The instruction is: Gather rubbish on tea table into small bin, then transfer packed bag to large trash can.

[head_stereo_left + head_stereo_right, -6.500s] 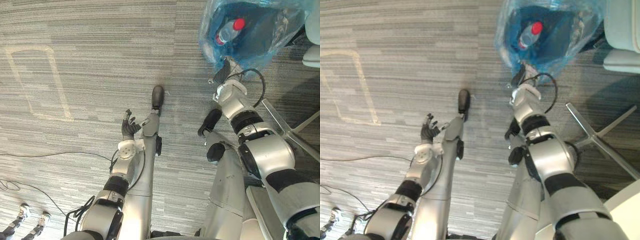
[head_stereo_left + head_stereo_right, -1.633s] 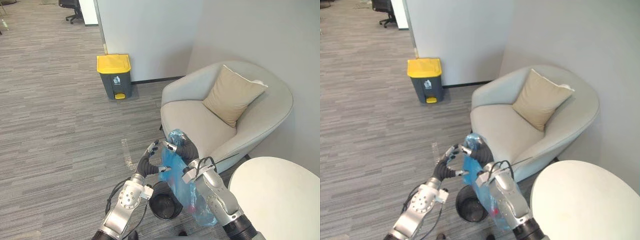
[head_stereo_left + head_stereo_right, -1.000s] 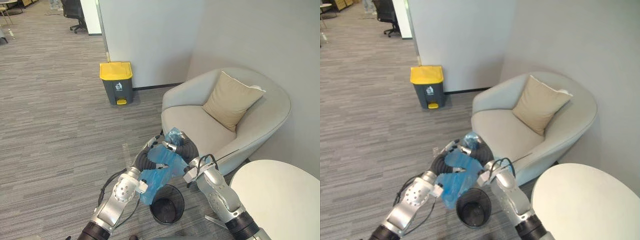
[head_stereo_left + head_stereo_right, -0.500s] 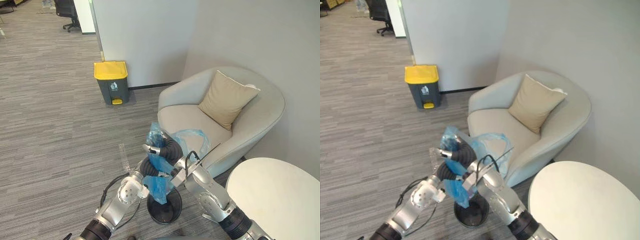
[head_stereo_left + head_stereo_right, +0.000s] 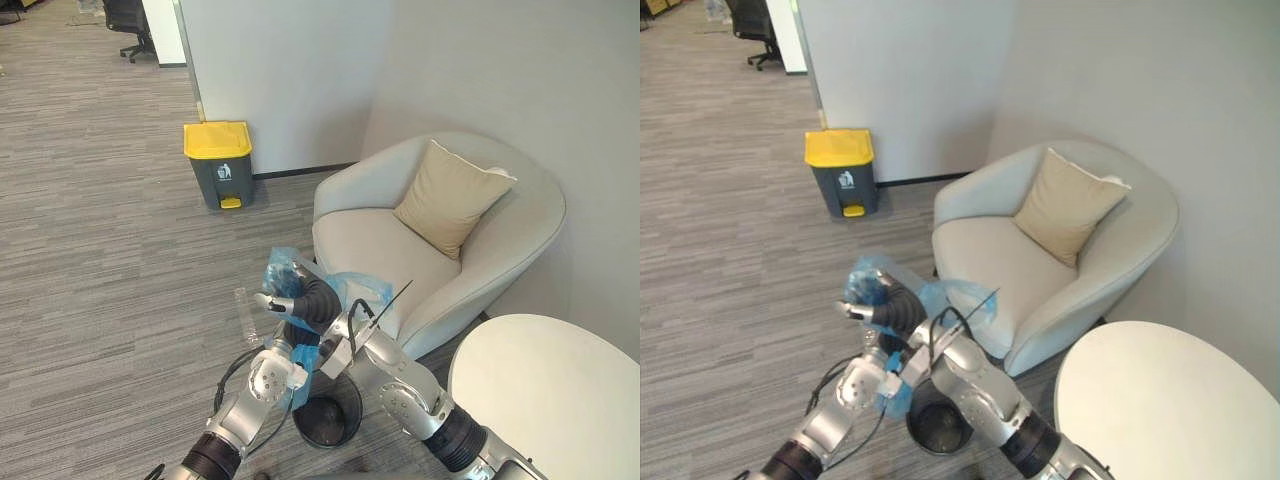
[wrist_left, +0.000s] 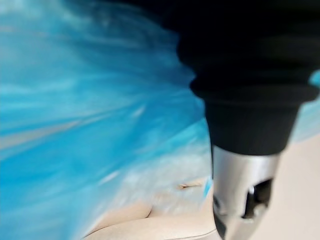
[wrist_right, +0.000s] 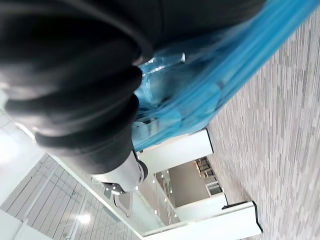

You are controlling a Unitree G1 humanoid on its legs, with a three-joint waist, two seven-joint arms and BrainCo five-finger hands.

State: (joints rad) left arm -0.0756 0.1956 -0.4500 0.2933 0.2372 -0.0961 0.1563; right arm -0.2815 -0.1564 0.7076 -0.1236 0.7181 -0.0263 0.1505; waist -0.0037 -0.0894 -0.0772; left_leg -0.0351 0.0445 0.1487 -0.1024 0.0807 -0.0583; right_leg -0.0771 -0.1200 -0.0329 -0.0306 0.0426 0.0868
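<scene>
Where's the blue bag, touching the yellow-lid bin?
Apart. The left eye view shows a stretch of grey floor between the blue bag and the yellow-lid bin.

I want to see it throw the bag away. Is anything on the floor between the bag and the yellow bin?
Nothing visible. Bare carpet runs from the bag to the yellow bin; the armchair stands off to the side.
</scene>
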